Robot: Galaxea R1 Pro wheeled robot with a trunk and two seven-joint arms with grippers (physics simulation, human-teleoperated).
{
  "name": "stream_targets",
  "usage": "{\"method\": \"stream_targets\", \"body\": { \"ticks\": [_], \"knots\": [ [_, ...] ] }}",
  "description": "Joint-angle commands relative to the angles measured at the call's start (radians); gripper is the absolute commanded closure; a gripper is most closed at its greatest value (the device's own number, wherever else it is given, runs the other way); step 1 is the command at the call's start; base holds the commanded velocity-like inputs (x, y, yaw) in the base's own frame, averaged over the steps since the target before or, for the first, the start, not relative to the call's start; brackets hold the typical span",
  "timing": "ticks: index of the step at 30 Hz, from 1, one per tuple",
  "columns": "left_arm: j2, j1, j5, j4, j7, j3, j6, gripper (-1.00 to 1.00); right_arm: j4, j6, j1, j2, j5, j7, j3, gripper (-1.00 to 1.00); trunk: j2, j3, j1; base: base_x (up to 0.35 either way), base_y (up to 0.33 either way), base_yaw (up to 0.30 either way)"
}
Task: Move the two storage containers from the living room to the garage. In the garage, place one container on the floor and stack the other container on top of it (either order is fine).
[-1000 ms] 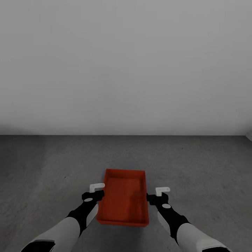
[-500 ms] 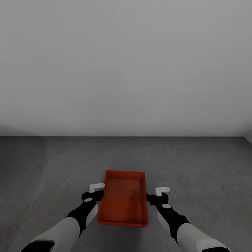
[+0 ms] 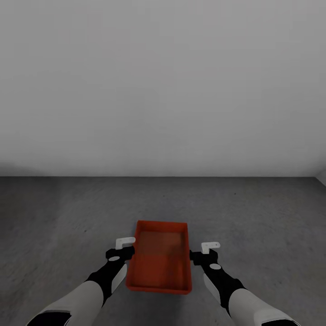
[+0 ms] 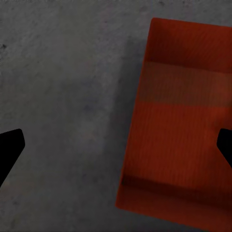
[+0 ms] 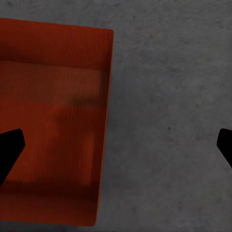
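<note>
one storage container (image 3: 159, 260) sits on the garage floor (image 3: 253, 213). the left pincer (image 3: 125, 245) and right pincer (image 3: 206, 250) stand wide, flanking its walls. likely next: grip and lift the container.

Orange-red storage container (image 3: 158, 260) with a paler band across its inside, dark grey speckled concrete floor (image 3: 253, 213), plain pale grey-white wall (image 3: 163, 86), black fingertips (image 4: 9, 147), white fingers (image 3: 125, 242), black-and-white arms (image 3: 97, 285)

Both arms reach forward and down, side by side. The left end effector (image 3: 125, 245) and right end effector (image 3: 206, 249) are spread wide, grasping nothing.
</note>
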Motion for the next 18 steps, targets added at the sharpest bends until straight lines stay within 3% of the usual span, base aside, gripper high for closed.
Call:
{"method": "stream_targets", "body": {
  "ticks": [1,8,18],
  "knots": [
    [0.000,0.000,0.002,0.000,0.002,0.002,-0.002,-1.00,0.001,-0.002,-0.001,0.000,-0.001,-0.007,0.008,-1.00,0.000,-0.001,0.000,0.000,0.000,0.000],
    [0.000,0.000,0.003,0.004,0.002,0.002,-0.001,-1.00,0.001,-0.002,-0.001,0.000,-0.001,-0.007,0.008,-1.00,0.000,-0.001,0.000,-0.040,0.000,0.000],
    [-0.001,0.000,0.004,0.009,0.002,0.003,-0.001,-1.00,0.001,-0.002,-0.001,0.000,-0.001,-0.007,0.008,-1.00,0.000,-0.001,0.000,-0.274,0.062,0.000]
  ]
}}
